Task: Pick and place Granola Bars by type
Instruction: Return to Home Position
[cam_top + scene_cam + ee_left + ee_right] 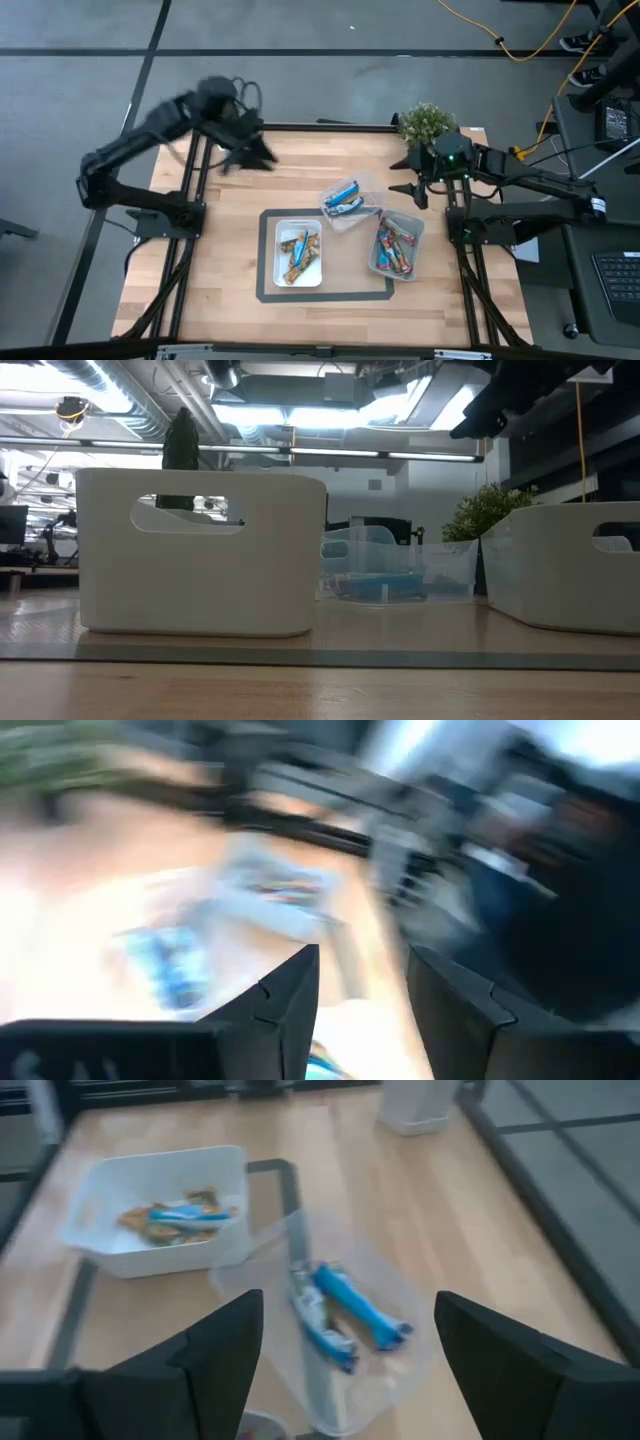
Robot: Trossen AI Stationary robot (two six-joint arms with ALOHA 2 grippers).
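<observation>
Looking basically done: shiny-wrapped granola bars (300, 255) sit by type in the white plastic bin (277, 250), clear plastic tub (368, 190) and gray bin (418, 226), with none loose. Left gripper (252, 156), upper left, is slightly parted and empty. Right gripper (412, 190), right of centre, gapes wide and empty.

No text, label, brand, number or sign can be read anywhere: any print on the shiny wrappers of the Granola Bars (345, 1315) is too small and blurred to make out, and the white bin (200, 550) shows only a plain wall.
</observation>
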